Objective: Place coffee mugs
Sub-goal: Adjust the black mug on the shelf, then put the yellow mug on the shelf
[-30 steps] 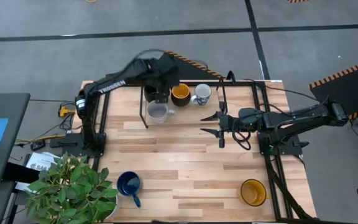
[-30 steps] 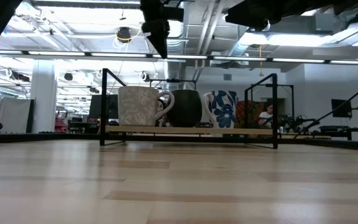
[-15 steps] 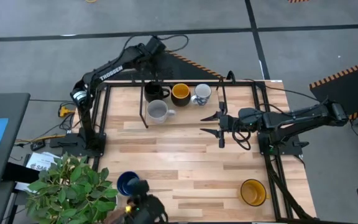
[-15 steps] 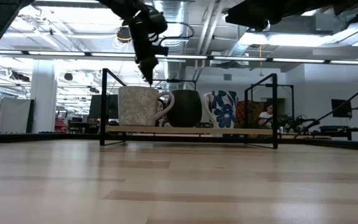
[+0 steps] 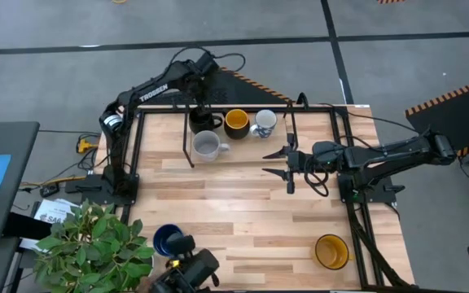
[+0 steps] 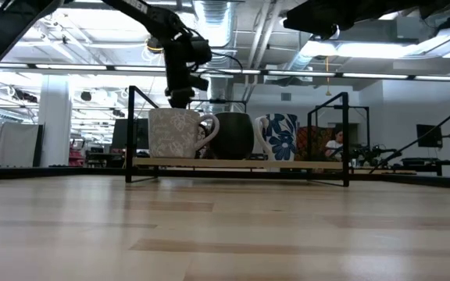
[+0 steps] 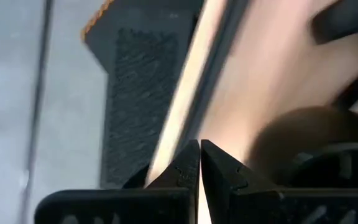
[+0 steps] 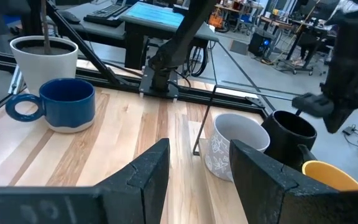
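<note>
— While the table (image 5: 251, 212) carries all six mugs, how far along do you reckon you are?

— You have four of the six placed, by my judgement. Inside the black frame (image 5: 316, 107) at the far edge stand the grey mug (image 5: 207, 146), the black mug (image 5: 203, 121), one yellow mug (image 5: 236, 122) and the white patterned mug (image 5: 265, 122), close together.

— And what is left for you?

— Two mugs. The blue mug (image 5: 168, 239) sits beside the potted plant (image 5: 96, 244), and the other yellow mug (image 5: 331, 251) sits at the opposite near corner. Both are well apart from either pair of fingers.

— And your grippers?

— Your left gripper (image 6: 180, 97) hangs just above and beside the black mug, its fingers pressed together on nothing. Your right gripper (image 5: 287, 163) waits over mid-table with its fingers spread and empty. The framed mugs stand ahead of those fingers.
</note>
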